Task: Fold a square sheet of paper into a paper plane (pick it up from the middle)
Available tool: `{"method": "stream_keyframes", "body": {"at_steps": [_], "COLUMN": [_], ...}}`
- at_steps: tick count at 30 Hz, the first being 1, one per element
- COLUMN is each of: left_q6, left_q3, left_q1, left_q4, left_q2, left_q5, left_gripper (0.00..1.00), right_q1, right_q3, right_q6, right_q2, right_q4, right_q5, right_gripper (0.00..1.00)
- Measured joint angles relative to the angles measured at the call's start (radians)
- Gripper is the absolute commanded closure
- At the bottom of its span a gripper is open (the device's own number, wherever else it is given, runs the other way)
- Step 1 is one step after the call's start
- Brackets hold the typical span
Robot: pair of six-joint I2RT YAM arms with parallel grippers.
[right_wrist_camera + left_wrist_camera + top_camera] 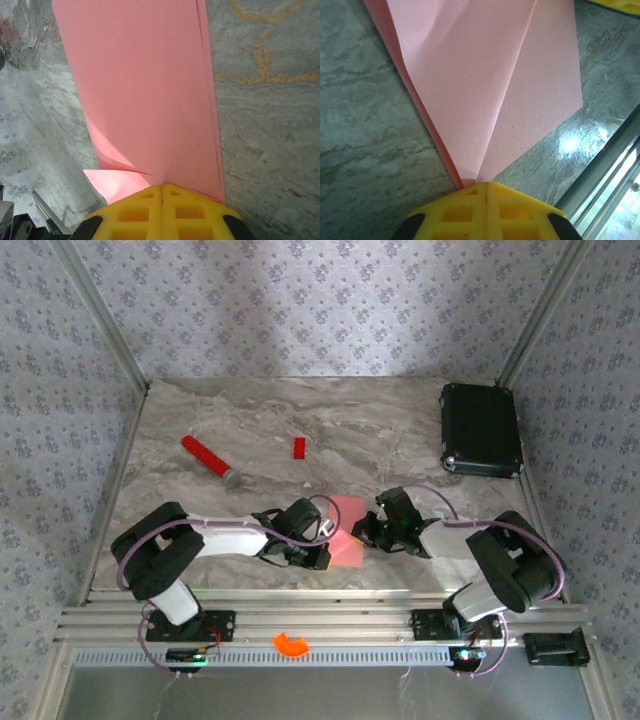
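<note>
Three well apart from sheet (348, 532): red stick (208, 459), red block (299, 447), black case (481, 429).

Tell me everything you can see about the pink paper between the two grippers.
The pink paper is a thin salmon sheet, folded: creases run together to a point at the left gripper, and layered edges show along one side. It sits low over the marble table near its front edge, pinched on opposite sides by that shut gripper and the shut right gripper.
</note>
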Motion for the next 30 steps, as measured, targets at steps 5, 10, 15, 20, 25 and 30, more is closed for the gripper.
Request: {"method": "stream_keyframes", "body": {"at_steps": [5,10,15,20,25,30], "left_q6": [-0.015,-0.018,-0.018,-0.017,-0.012,-0.006], "left_q3": [0.011,0.061,0.066,0.066,0.066,0.066], "left_q1": [0.000,0.004,0.035,0.050,0.043,0.030], "left_q4": [-0.027,-0.036,-0.034,-0.025,-0.019,-0.012], "left_q2": [-0.014,-0.055,-0.091,-0.050,0.011,0.048], "left_q5": [0.010,-0.004,-0.017,-0.008,0.011,0.010], "left_gripper": [0.91,0.94,0.98,0.98,0.97,0.98], "right_q1": [0.000,0.000,0.000,-0.004,-0.004,-0.004], "right_q3": [0.003,0.032,0.053,0.052,0.045,0.045], "right_q6": [0.000,-0.008,-0.016,-0.016,-0.016,-0.016], "right_q2": [0.000,0.000,-0.004,-0.014,-0.029,-0.031], "right_q4": [-0.001,-0.052,-0.107,-0.123,-0.137,-0.138], "right_q5": [-0.003,-0.001,0.010,0.015,0.024,0.027], "right_gripper": [1.00,1.00,1.00,1.00,1.00,0.99]}}
